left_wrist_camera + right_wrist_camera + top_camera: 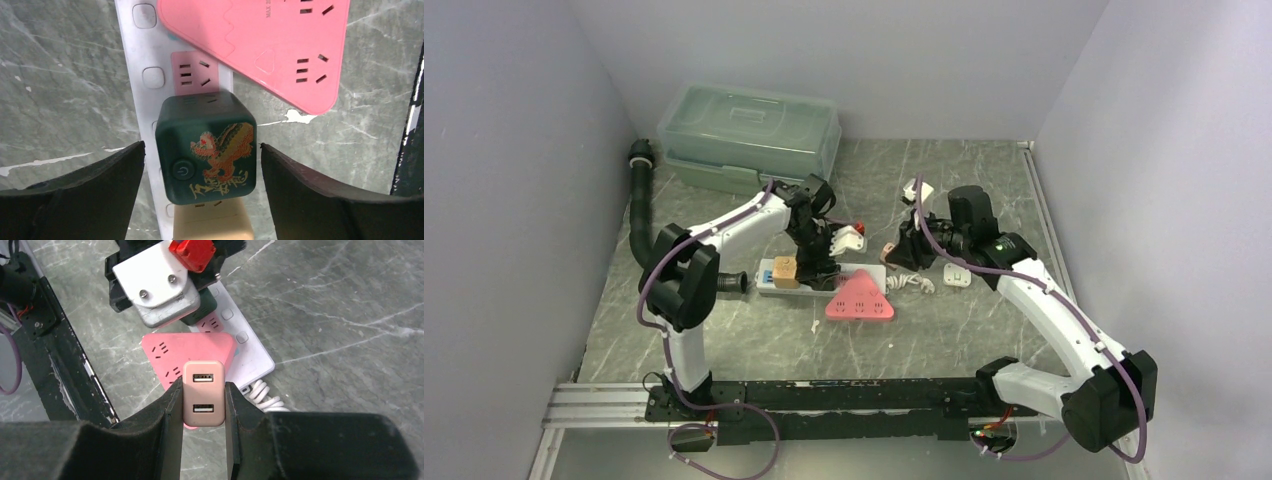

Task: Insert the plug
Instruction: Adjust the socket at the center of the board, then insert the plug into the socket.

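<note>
Soft even light, faint shadows, sharp frames.

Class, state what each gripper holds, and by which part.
Right gripper clamps the pink USB charger by its side faces. Left gripper holds nothing.

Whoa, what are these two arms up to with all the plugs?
The left gripper is open, straddling a dark green cube adapter that sits on the white power strip, without touching it. The right gripper is shut on a small pink USB charger, held near the pink triangular strip and not yet plugged in.
</note>
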`<move>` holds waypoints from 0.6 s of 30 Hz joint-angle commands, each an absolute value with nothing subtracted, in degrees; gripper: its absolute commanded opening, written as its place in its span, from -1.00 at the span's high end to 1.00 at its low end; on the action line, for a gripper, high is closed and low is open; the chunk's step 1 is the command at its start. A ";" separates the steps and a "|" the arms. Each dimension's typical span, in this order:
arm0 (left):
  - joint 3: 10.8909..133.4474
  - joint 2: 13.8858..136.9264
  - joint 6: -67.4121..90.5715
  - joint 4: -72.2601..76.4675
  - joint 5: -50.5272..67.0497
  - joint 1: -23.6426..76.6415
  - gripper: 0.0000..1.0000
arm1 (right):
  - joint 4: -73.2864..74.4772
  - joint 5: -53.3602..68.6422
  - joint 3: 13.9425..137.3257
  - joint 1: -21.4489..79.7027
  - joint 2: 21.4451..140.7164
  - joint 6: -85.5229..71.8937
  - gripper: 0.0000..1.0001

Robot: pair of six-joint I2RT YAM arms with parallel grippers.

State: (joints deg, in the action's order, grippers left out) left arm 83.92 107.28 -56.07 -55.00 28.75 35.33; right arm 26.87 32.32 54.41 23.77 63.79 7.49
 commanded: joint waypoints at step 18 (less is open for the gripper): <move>91.14 103.10 -36.21 -51.13 39.12 30.92 -0.95 | 33.70 34.39 50.89 32.91 65.74 24.48 1.00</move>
